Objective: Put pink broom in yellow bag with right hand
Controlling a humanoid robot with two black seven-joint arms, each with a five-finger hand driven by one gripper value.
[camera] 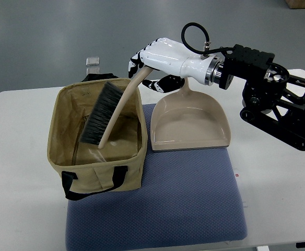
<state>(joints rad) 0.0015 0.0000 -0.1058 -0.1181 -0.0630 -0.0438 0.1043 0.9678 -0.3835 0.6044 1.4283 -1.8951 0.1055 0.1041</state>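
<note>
While right hand grips handle, broom slants down-left into bag.

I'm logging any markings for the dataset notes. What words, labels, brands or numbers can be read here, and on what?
None can be read.
Yellow bag: no print visible.
Broom and dustpan: plain.
Right hand and arm: no legible marking.
Tiny red speck on the table: too small to read.

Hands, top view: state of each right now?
Right hand: shut on the broom handle, brush end down in the bag.
Left hand: not in view.
</note>
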